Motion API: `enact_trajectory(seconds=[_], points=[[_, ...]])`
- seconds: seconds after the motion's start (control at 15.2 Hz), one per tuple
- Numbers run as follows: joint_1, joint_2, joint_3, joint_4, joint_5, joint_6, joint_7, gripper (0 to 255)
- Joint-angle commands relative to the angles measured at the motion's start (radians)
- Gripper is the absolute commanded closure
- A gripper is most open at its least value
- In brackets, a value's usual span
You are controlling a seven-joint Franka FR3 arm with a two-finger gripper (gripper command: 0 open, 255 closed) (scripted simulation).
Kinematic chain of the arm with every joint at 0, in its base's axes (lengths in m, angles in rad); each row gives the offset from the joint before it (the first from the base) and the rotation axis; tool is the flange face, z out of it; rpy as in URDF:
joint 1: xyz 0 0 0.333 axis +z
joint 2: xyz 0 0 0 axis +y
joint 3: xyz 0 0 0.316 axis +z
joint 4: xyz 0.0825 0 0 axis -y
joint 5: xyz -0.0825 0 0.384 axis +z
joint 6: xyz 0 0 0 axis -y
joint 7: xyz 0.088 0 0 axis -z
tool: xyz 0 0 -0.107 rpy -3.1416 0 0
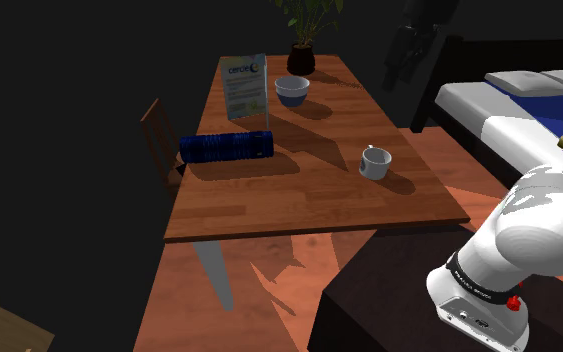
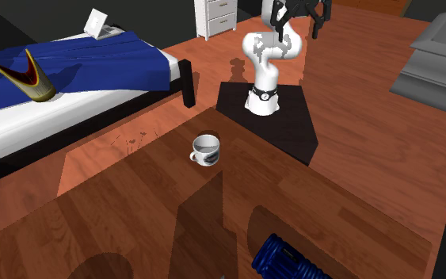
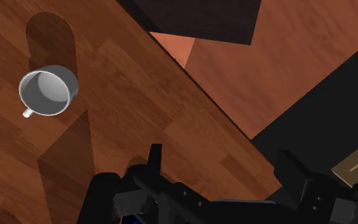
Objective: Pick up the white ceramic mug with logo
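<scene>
A white mug (image 1: 374,162) with a dark logo stands upright on the wooden table (image 1: 309,200), near the edge facing the robot's stand. In the second exterior view the mug (image 2: 206,150) sits in front of the arm, its handle pointing to that view's left. My gripper (image 2: 298,17) hangs high above the stand, well away from the mug. In the wrist view my gripper (image 3: 222,167) is open with nothing between its fingers. The mug (image 3: 47,92) lies far below and off to one side, its hollow showing.
A blue ribbed cylinder (image 1: 226,146) lies near the table's edge by the chair. A bowl (image 1: 291,90), a carton (image 1: 246,85) and a potted plant (image 1: 302,45) stand at the far end. A chair (image 1: 159,140) is beside the table, a bed (image 2: 62,79) is nearby.
</scene>
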Motion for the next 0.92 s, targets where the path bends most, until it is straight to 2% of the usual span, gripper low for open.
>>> enact_trajectory(seconds=[0.0,0.46,0.86], points=[[0.0,0.0,0.0,0.0,0.0,0.0,0.0,0],[-0.031,0.058,-0.046,-0.157,-0.064,0.176,-0.072,0],[-0.064,0.156,-0.09,-0.253,-0.119,0.341,-0.128,0]])
